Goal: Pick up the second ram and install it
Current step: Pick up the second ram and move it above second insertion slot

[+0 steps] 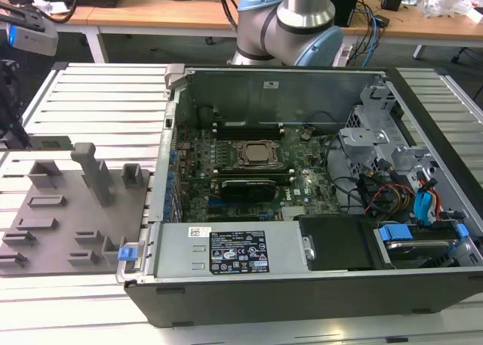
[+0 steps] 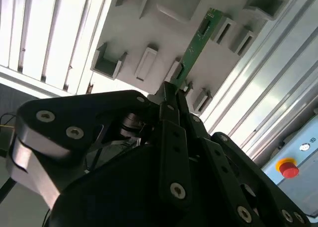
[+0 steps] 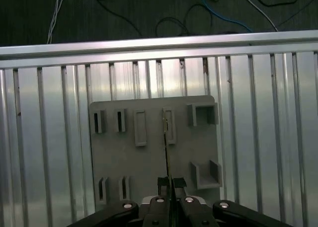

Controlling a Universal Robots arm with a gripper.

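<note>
The hand (image 2: 171, 92) clamped the second ram (image 2: 197, 39) by one end, over the grey holder tray (image 2: 134, 31). Held so near its end, it could twist or slip, I thought.

Made out no legible print anywhere. Noted a black sticker (image 1: 239, 252) and a small white barcode sticker (image 1: 198, 232) on the grey power supply cover (image 1: 178, 260), well apart from the gripper (image 2: 171, 89); lettering too small to read. Found nothing readable on the second ram (image 2: 197, 40) clamped in it.
</note>
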